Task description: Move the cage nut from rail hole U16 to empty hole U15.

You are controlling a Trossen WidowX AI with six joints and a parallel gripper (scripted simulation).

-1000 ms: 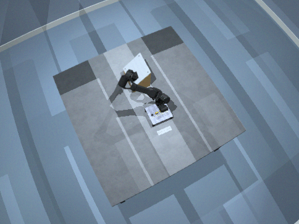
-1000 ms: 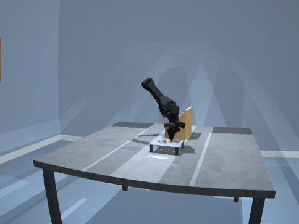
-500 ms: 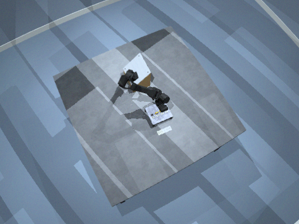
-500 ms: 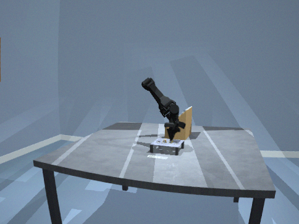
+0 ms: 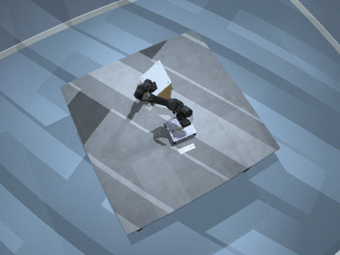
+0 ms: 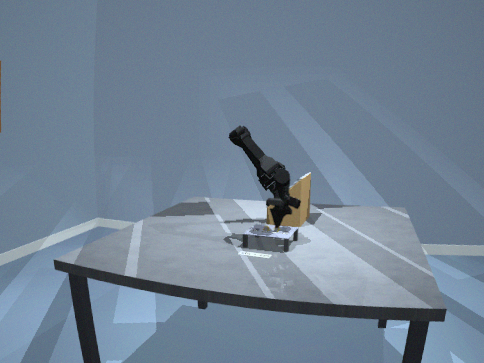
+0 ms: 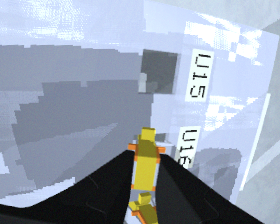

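The relation that counts is between the nut [image 7: 146, 165] and hole U15 [image 7: 165, 70]: in the wrist view the hole lies straight ahead of the pincer [image 5: 180, 127] [image 6: 277, 226] [image 7: 145, 161], near, and slightly to the right of the nut's line. The pincer is grasping the nut, its dark fingers closed on the yellow body from either side. The nut's long axis points up that view, roughly toward U15 — so the coming move looks like a short shift forward with a touch to the right, without much turning.

The nut is beside the U16 label [image 7: 188, 147], with a dark bit of opening showing past its front end; whether it is wholly out of that hole I cannot tell. The other nut [image 7: 144, 209] sits just behind it, near the fingers, and could be knocked if the pincer swings or backs up low.

Hole U15 holds no nut. The plate [image 5: 191, 134] [image 6: 260, 233] [image 7: 225, 47] stands on short legs on the desk [image 5: 211, 179] [image 6: 200, 275], leaving room below for the wings to open — I judge the nut should go in square, pressed down before release.
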